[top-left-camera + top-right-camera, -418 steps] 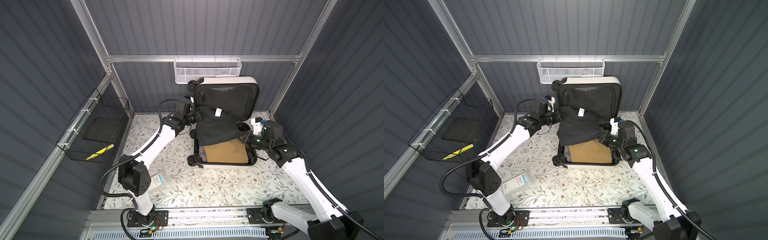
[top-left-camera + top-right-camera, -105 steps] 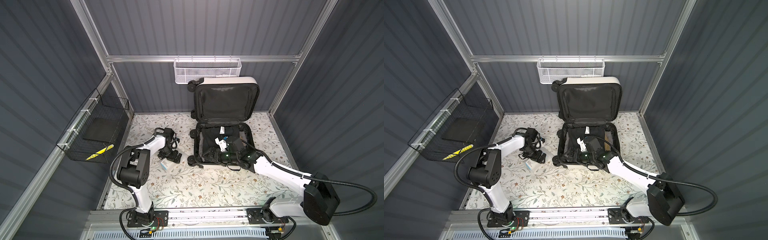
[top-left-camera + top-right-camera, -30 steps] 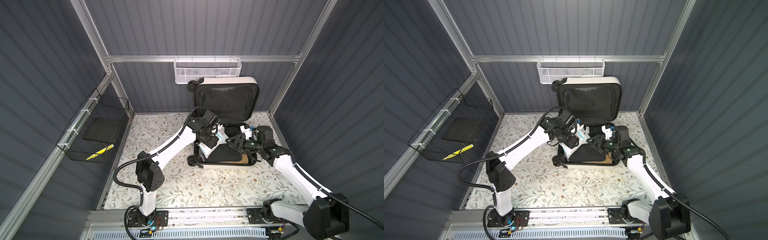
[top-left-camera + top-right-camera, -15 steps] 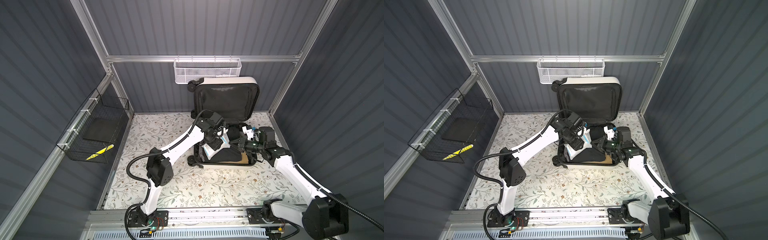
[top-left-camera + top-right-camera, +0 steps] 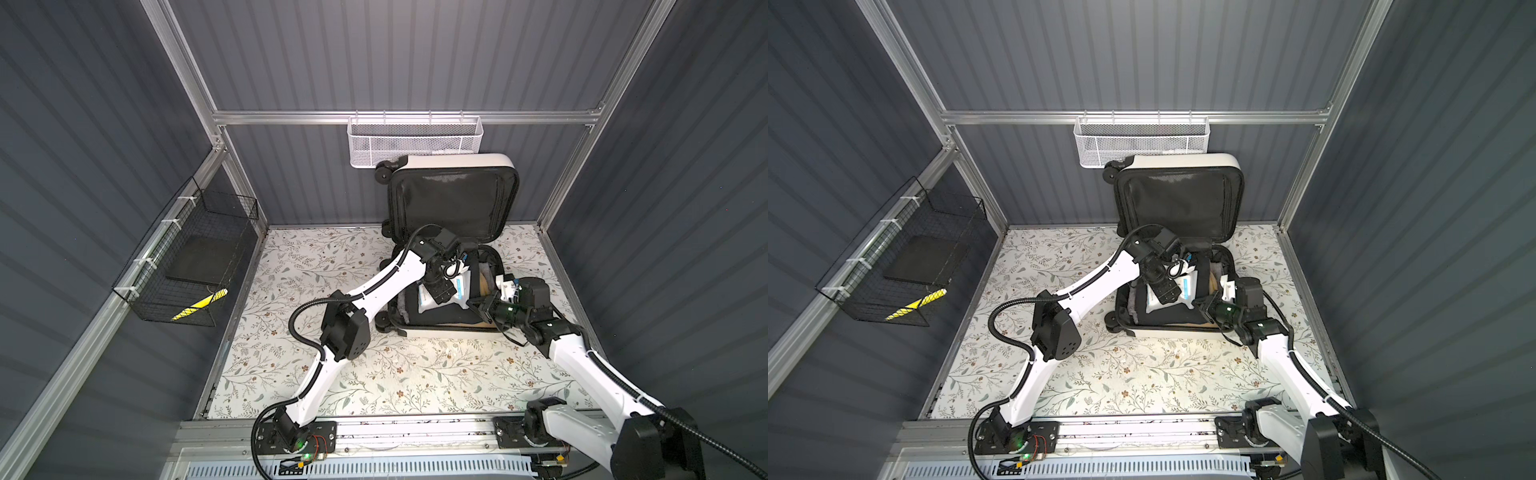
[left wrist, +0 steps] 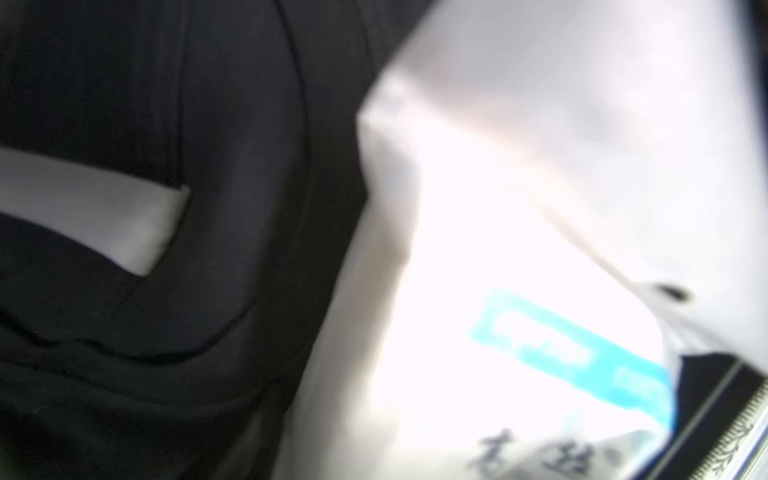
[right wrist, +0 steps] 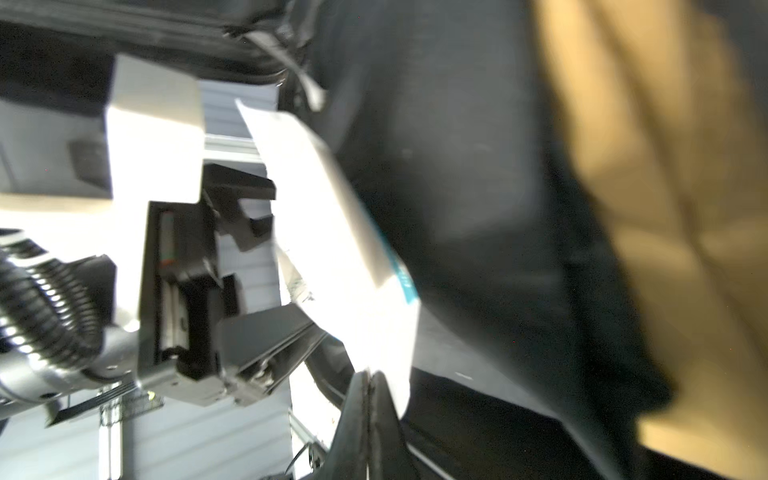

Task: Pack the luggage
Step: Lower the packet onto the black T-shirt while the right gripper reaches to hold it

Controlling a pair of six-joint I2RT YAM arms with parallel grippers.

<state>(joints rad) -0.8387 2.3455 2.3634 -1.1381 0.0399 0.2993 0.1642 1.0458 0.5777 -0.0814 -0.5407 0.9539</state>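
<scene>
Luggage: one white hard-shell suitcase [image 5: 457, 160], open at the back of the floral mat [image 5: 353, 374]. Its lid is propped upright against the rear wall and its base lies flat in front.
Contents: one black garment [image 6: 232, 270], one tan garment [image 7: 665, 208] partly under it, some grey cloth, and one white packet [image 5: 426, 301] with a blue label on top.
Left gripper [image 5: 442, 294]: inside the base, directly over the packet, with jaws apart and nothing clamped.
Right gripper [image 5: 478, 305]: jaws together, tips against the packet's edge. Whether the film is pinched cannot be told.
Progress: judged well advanced, with at least four items in the base.
Outstanding: settle the packet flat, withdraw both arms, lower the lid and run the zipper.
Surroundings: one white mesh basket [image 5: 415, 141] on the rear wall and one black wire basket [image 5: 187, 257] on the side wall.
Arms: two.
</scene>
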